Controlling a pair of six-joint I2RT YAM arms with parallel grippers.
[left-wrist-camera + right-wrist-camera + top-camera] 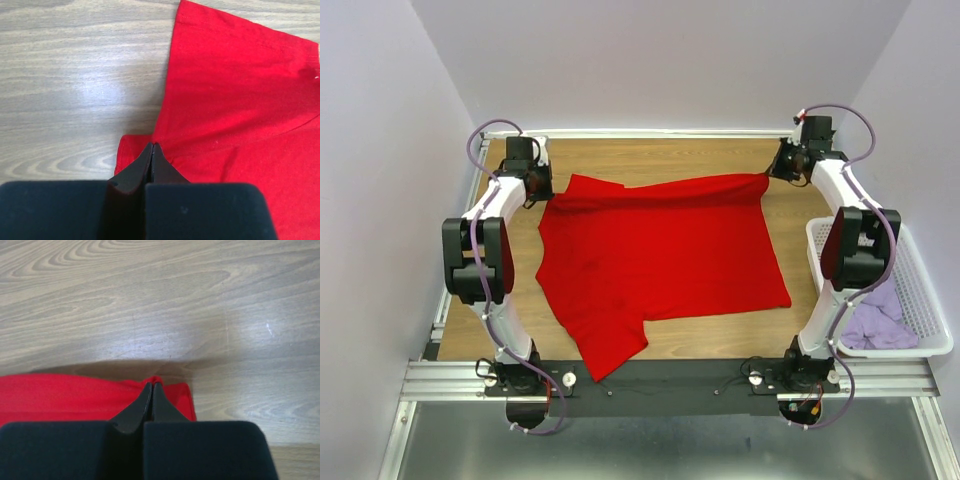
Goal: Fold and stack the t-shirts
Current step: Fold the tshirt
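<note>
A bright red t-shirt (660, 250) lies spread across the wooden table, one sleeve reaching toward the near edge. My left gripper (548, 193) is at its far left corner. In the left wrist view the jaws (152, 146) are pressed together with red cloth (240, 100) gathered at their tips. At the far right corner my right gripper (772, 172) is shut too, and a small pinch of red cloth (60, 395) rises at its tips (152, 385). The shirt's far edge runs taut between the two grippers. A pale lilac t-shirt (875, 315) lies crumpled in the basket.
A white lattice basket (920, 290) stands off the table's right side beside the right arm. White walls close in on the table at the left, back and right. The black arm rail (650, 378) runs along the near edge.
</note>
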